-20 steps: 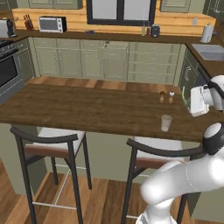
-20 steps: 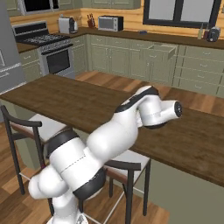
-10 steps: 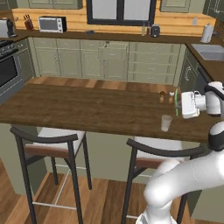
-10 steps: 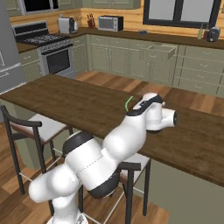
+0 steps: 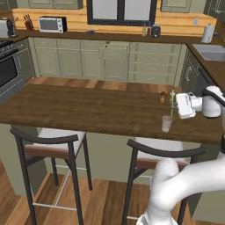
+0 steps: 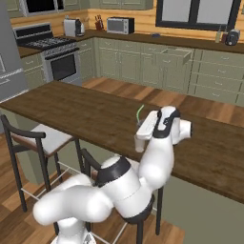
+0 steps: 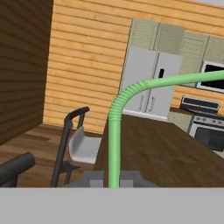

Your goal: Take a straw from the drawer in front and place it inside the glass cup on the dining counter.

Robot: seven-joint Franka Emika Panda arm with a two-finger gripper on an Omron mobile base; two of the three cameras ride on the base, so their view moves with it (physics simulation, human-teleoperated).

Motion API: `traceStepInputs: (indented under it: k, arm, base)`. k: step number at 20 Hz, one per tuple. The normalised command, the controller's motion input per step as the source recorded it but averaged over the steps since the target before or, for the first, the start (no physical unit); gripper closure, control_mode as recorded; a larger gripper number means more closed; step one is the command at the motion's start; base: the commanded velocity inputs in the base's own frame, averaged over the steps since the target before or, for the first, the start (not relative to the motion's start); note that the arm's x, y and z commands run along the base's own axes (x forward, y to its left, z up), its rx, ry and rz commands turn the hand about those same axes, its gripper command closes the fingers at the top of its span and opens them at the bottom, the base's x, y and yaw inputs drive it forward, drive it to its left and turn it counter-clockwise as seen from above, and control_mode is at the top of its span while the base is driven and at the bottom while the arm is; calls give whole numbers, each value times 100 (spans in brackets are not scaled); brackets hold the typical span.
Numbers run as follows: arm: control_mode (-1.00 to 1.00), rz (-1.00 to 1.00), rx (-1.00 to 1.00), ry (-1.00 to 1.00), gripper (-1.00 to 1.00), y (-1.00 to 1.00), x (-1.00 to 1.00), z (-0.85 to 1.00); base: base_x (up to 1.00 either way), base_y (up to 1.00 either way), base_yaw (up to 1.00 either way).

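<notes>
My gripper (image 5: pixel 175 107) is shut on the bright green straw (image 5: pixel 172 102), which stands nearly upright over the dining counter (image 5: pixel 88 107). The clear glass cup (image 5: pixel 167 124) stands on the counter near its front edge, just below and slightly left of the straw's lower end; they are apart. In the right base view the gripper (image 6: pixel 138 125) holds the straw (image 6: pixel 139 113) above the counter (image 6: pixel 71 105). The hand view shows the straw (image 7: pixel 114 144) rising between the fingertips (image 7: pixel 131 177), its top bent to the right. The drawer (image 5: pixel 115 52) stands pulled open in the far cabinet row.
Two bar stools (image 5: pixel 48 140) (image 5: pixel 162 151) stand under the counter's near side. Small shakers (image 5: pixel 163 96) sit on the counter behind the cup. A sink worktop (image 5: pixel 211 55) runs along the right. Stove (image 6: pixel 59 59) and microwave (image 6: pixel 120 25) are at the far wall.
The arm has swung left over the dining counter, carrying the straw from the counter's right end to just above the glass cup. The grip stays shut.
</notes>
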Motion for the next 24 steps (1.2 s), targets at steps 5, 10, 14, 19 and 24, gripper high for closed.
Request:
traceStepInputs:
  k: [5, 10, 14, 19, 24]
  arm:
    - [-100, 9, 5, 0, 100, 1, 34, -18]
    - [-100, 6, 1, 0, 100, 0, 13, -27]
    - [-100, 1, 0, 0, 100, 0, 9, -20]
    - [-100, 0, 0, 0, 100, 0, 10, -16]
    - [-100, 0, 0, -1, 100, 2, -40, 0]
  base:
    - [0, 0, 0]
    - [0, 0, 0]
    - [0, 0, 0]
    - [0, 0, 0]
    - [0, 0, 0]
